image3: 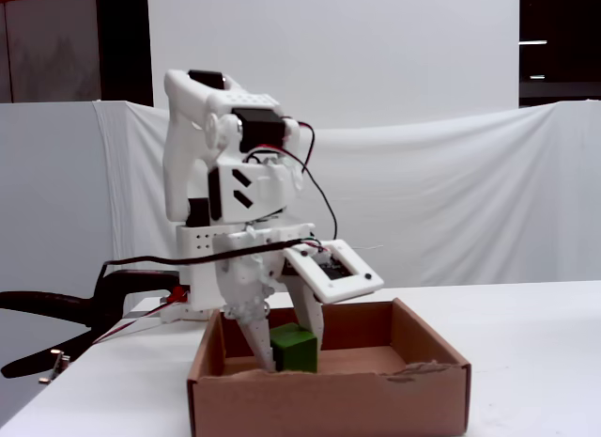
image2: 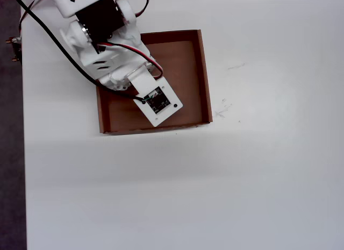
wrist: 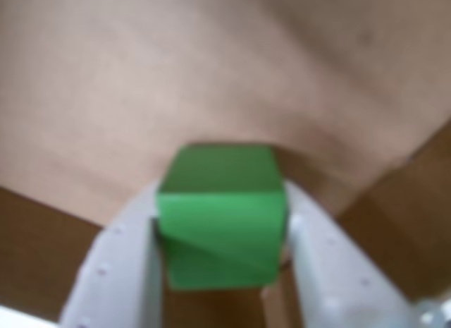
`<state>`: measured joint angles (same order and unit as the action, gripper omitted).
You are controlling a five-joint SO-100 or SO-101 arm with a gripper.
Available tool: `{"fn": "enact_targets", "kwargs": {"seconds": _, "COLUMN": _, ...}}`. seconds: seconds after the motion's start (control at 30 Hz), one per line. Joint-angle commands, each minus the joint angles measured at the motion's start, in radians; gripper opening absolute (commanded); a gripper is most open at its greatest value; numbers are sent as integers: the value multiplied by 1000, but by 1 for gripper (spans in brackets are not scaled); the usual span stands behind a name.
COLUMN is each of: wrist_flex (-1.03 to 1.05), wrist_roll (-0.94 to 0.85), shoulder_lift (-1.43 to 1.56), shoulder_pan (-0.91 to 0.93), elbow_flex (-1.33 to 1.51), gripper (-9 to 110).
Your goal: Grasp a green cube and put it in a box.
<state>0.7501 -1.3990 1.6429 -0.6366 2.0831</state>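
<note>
Your fingers point(wrist: 222, 271) were closed on the green cube point(wrist: 220, 222), low inside the box point(image3: 413, 399), near its upper-left corner overhead.

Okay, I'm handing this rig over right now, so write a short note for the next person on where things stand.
End effector: shut on the green cube, one finger on each side in the wrist view.
Cube: held low inside the box, down between its walls in the fixed view; whether it touches the floor I cannot tell. The overhead view hides it under the arm.
Box: on the white table, arm reaching over it.
Done: cube picked up and brought into the box.
Left: open the end effector to let the cube go, then lift the arm clear.
</note>
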Motion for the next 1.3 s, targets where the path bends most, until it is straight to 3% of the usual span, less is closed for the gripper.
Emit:
{"fn": "enact_targets", "kwargs": {"seconds": 0.0, "wrist_flex": -12, "wrist_roll": -15, "shoulder_lift": 49, "shoulder_pan": -6, "elbow_flex": -11, "gripper": 23}}
{"fn": "enact_targets", "kwargs": {"seconds": 0.27, "wrist_flex": 20, "wrist_roll": -5, "shoulder_lift": 173, "shoulder_pan": 14, "elbow_flex": -14, "gripper": 24}}
{"fn": "enact_targets", "kwargs": {"seconds": 0.57, "wrist_flex": 402, "wrist_roll": 14, "shoulder_lift": 583, "shoulder_pan": 253, "elbow_flex": -77, "gripper": 25}}
{"fn": "enact_targets", "kwargs": {"seconds": 0.77, "wrist_flex": 469, "wrist_roll": 28, "shoulder_lift": 962, "shoulder_pan": 476, "elbow_flex": 278, "gripper": 25}}
{"fn": "enact_targets", "kwargs": {"seconds": 1.27, "wrist_flex": 468, "wrist_roll": 117, "shoulder_lift": 1408, "shoulder_pan": 635, "elbow_flex": 775, "gripper": 25}}
